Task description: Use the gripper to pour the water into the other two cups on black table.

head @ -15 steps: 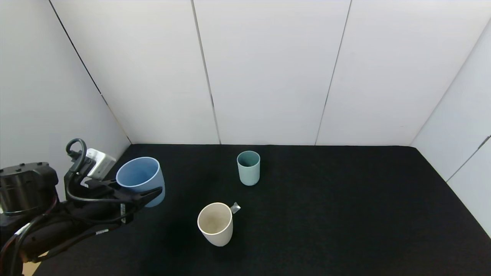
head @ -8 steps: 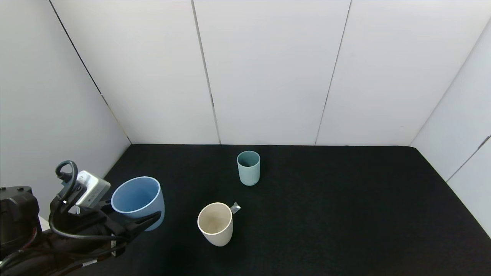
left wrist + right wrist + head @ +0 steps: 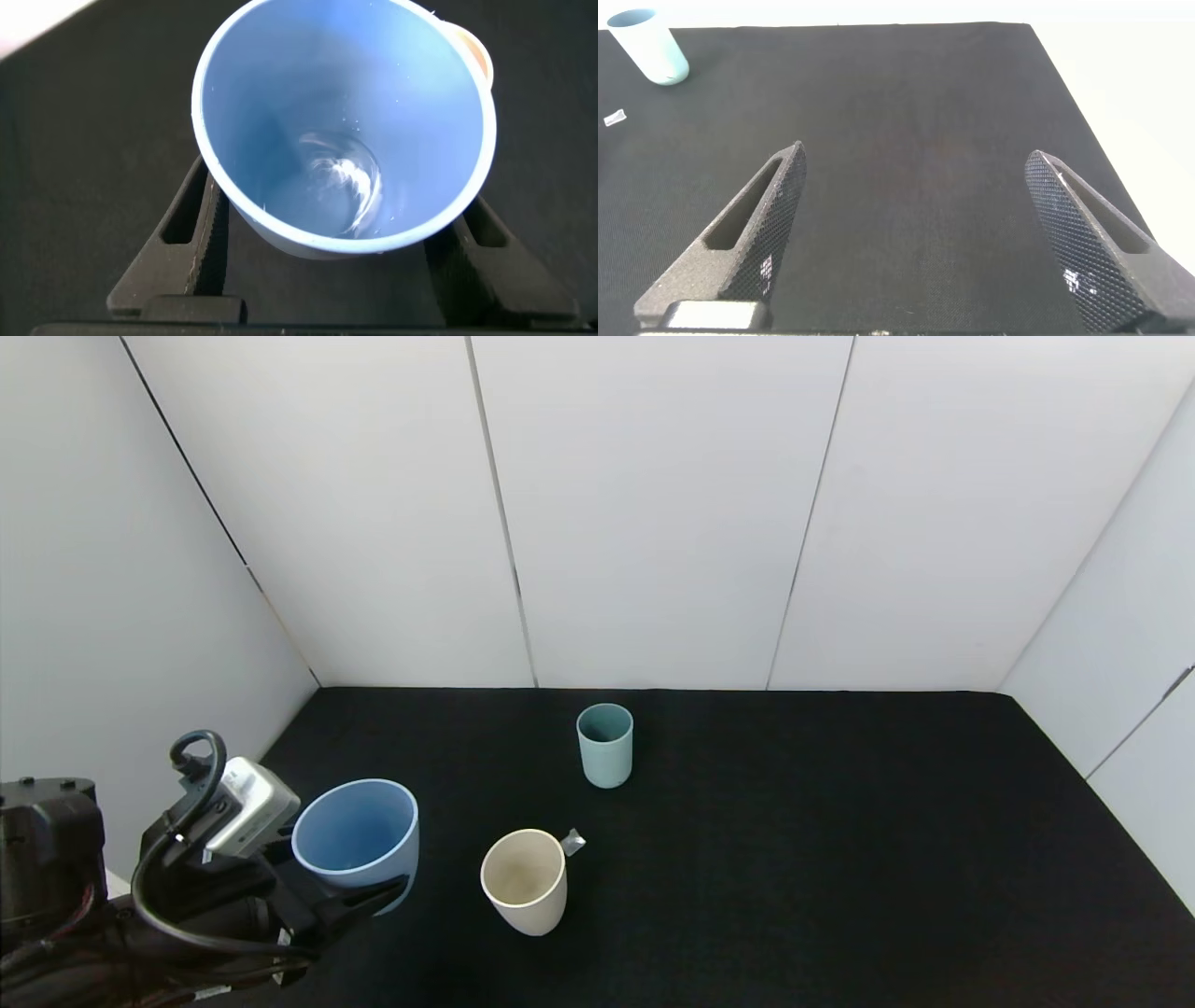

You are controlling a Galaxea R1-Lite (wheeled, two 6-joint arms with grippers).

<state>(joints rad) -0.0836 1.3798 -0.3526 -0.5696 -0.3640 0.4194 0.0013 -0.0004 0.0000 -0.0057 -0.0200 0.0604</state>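
- Head view shows the left gripper [image 3: 350,896] at the table's near-left corner, its two black fingers clamped on the lower wall of a light blue tumbler [image 3: 358,835] that it holds upright, mouth up.
- Left wrist view looks down into that light blue tumbler [image 3: 344,126]: a small glossy pool of water [image 3: 344,182] sits at its bottom, and a finger presses each side of the outer wall.
- From the held tumbler, the cream-white cup [image 3: 524,880] lies at about 4 o'clock in the head view, near but clearly apart; this is the closer target, so my guess is it gets the first pour.
- The teal-green cup [image 3: 605,744] stands farther off, at about 2 o'clock from the held tumbler and about 1 o'clock from the cream-white cup, well apart from both.
- Both target cups stand upright on the black table [image 3: 840,859], long axes vertical, mouths open to the top.
- The left arm is plainly the nearer one to both cups; the pour would need a carry toward 3 o'clock, then a tilt of the rim over the cream-white cup's mouth.
- Right wrist view shows the right gripper [image 3: 938,238] spread wide with nothing between its fingers, hanging over bare cloth; the teal-green cup [image 3: 652,44] shows far off.
- A small silvery scrap [image 3: 572,842] lies just beside the cream-white cup's rim, at its 2 o'clock.
- Count: three tumblers in all (one light blue, one cream-white, one teal-green), two grippers, one scrap.
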